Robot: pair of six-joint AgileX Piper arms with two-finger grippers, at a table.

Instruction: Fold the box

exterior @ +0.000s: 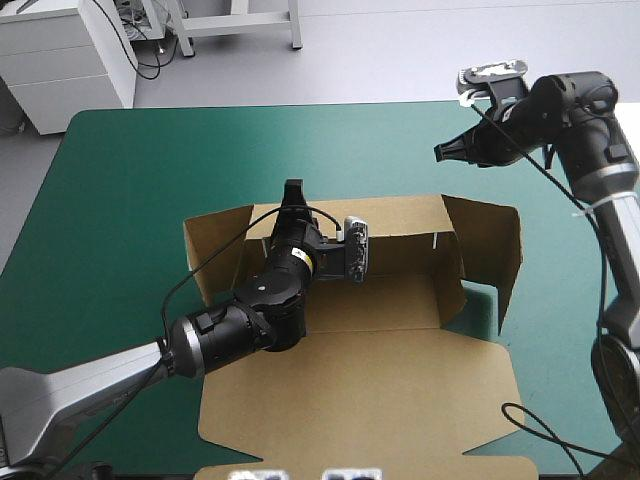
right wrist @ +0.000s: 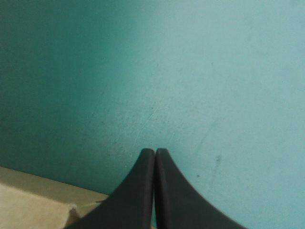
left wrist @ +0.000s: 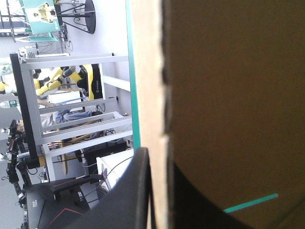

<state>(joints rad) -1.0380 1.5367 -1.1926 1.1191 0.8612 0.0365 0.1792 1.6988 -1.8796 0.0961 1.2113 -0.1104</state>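
The brown box lies mid-table with its back wall and two side flaps raised and its lid flat toward the front edge. My left gripper is at the top edge of the back wall near its left end. In the left wrist view the wall of the box stands edge-on between the fingers of that gripper, shut on it. My right gripper hangs shut above the cover, beyond the box's far right corner. The right wrist view shows that gripper with a corner of the box beside it.
The teal-green cover shows to the left of, beyond and to the right of the box. The flat lid reaches close to the table's front edge. The right side flap stands upright below my right arm.
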